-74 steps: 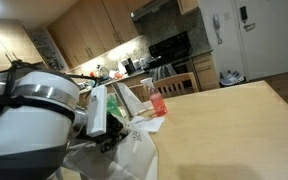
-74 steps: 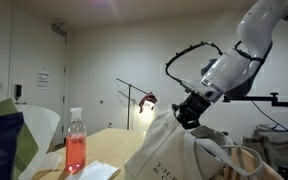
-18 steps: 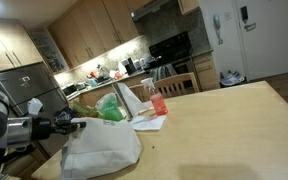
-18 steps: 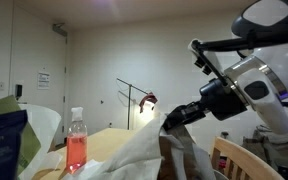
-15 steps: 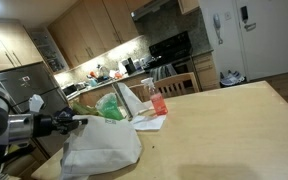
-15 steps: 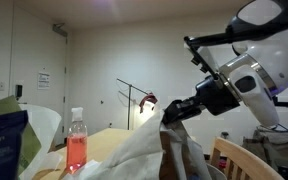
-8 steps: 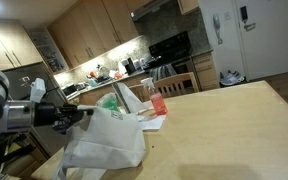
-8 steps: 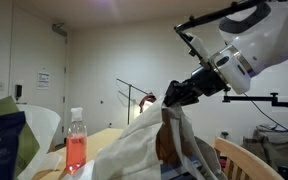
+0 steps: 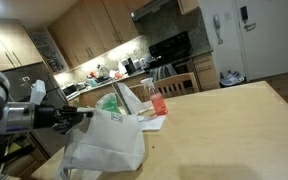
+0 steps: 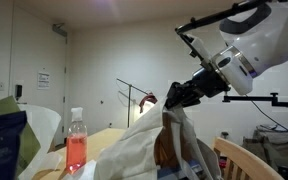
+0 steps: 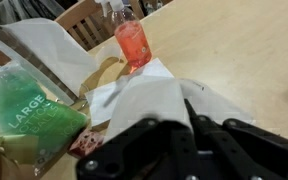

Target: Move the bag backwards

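- My gripper (image 10: pixel 170 103) is clenched tight on the top edge of the bag (image 10: pixel 144 150), with the off-white fabric pinched between the jaws.
- The bag sits on the wooden table (image 9: pixel 224 125) near one of its ends. Its top is drawn up to a peak under my grip, and its body sags down to the tabletop.
- In the wrist view the cloth bunches right against my dark fingers (image 11: pixel 219 140) and spreads out ahead of them.
- A clear bottle (image 11: pixel 132 40) of red liquid stands upright beyond the bag, apart from it, beside a white paper (image 11: pixel 109 98).
- A green package (image 11: pixel 34 120) printed LARGE lies just beside the bag. Whether they touch I cannot tell.
- A wooden chair (image 11: pixel 84 15) stands at the table's edge past the bottle.
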Robot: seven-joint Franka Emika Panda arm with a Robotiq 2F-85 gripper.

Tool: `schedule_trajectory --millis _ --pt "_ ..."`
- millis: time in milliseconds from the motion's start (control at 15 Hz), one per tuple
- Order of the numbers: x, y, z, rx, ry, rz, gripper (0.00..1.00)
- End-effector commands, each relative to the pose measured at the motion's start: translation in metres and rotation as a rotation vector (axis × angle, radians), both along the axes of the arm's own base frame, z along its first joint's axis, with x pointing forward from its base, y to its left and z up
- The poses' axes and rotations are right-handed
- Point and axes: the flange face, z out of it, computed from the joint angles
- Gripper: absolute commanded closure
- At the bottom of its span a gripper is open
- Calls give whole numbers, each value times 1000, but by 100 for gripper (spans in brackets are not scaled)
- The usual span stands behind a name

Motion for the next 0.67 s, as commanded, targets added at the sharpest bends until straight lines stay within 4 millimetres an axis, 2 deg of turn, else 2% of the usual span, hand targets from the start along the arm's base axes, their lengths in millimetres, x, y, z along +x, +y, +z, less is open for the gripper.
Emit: schedule_trajectory --millis 0,200,333,600 --pt "-5 12 30 148 52 33 99" --pt "-12 14 68 301 113 55 99" --pt "-15 9 96 403 150 56 99" --pt "-6 -15 141 608 187 9 99"
